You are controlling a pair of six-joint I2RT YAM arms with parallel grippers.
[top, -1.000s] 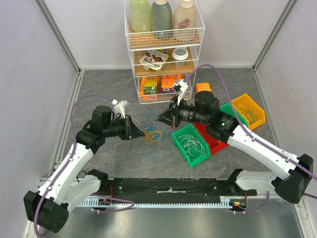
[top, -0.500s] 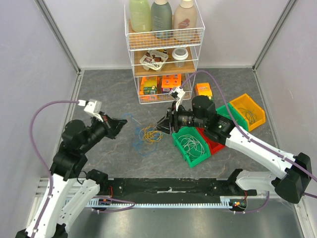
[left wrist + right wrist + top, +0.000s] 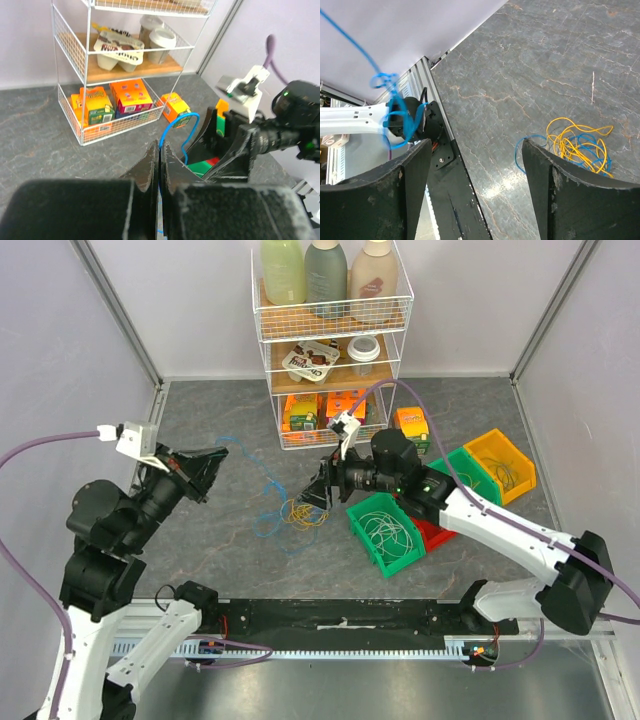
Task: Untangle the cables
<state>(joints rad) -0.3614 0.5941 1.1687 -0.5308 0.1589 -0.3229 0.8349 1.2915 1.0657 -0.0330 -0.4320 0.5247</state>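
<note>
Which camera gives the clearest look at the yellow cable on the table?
The right wrist view: the yellow cable lies large and sharp in loose loops, tangled with the blue cable. The top external view shows the yellow cable only as a small tangle. The left wrist view does not show it.

arms (image 3: 500, 530): white links, black joints | hoses (image 3: 50, 439): purple | left claw (image 3: 216, 456), right claw (image 3: 312, 488): black

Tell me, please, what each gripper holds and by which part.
The left gripper pinches the blue cable just below a loop; the right gripper holds nothing.
</note>
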